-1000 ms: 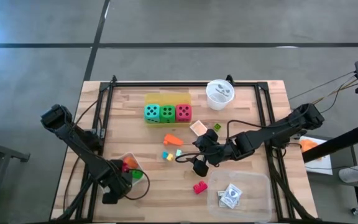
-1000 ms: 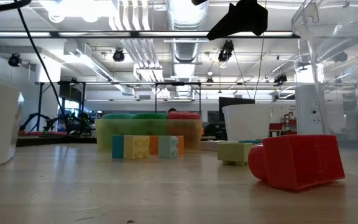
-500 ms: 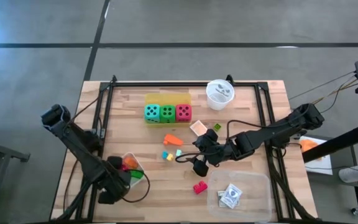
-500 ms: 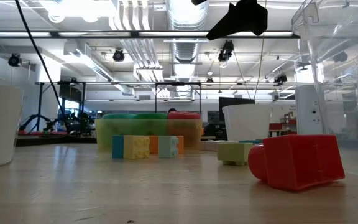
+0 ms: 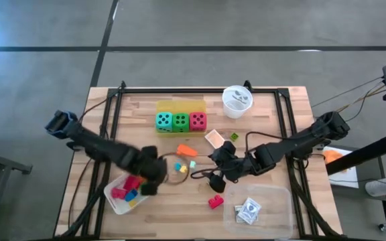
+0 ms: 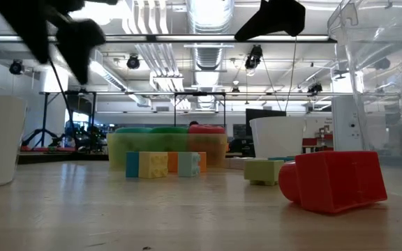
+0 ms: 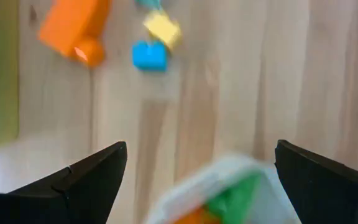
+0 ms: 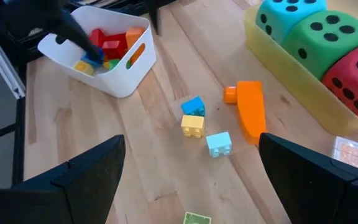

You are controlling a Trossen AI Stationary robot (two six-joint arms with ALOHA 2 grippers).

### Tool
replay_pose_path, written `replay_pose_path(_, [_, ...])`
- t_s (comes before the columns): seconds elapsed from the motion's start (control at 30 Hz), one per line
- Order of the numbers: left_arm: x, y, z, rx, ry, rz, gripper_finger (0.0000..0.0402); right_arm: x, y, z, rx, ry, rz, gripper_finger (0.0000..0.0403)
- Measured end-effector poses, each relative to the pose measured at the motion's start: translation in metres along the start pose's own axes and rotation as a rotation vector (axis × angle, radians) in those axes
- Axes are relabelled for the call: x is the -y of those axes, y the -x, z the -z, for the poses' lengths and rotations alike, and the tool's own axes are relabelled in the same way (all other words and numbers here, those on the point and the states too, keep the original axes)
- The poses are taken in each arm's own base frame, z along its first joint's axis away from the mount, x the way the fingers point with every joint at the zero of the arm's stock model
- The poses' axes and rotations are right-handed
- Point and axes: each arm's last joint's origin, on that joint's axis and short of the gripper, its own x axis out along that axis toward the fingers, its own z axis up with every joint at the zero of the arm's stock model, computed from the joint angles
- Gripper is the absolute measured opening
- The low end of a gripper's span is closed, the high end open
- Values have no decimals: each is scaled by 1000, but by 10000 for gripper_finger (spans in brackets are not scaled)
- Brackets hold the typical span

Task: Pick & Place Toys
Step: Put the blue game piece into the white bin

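No legible words, brands or numerals anywhere. Only black pips on three dice in the upper middle of the high view: teal die (image 5: 163,121), green die (image 5: 180,121), red die (image 5: 197,120). Printed faces on the playing cards (image 5: 248,211) at lower right, too small to read.

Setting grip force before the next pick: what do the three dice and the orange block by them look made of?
The dice look like soft foam: matte, faintly textured faces with rounded edges and flat printed dots, though the look can't prove softness. The orange block looks like hard moulded plastic: smooth, slightly glossy, crisp edges with a round stud at one end.
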Motion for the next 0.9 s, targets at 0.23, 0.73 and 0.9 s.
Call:
replay_pose_path(0.23, [-34, -18, -24, 121, 211, 57, 397, 2, 5, 11, -59, 27, 64, 363])
replay_pose_path(0.73, [-79, -81, -54, -117, 817, 98, 397, 22, 10, 28, -119, -50, 311, 363])
replay_pose_path(0.9, [-79, -91, -60, -138, 871, 77, 397, 25, 8, 34, -131, -37, 327, 363])
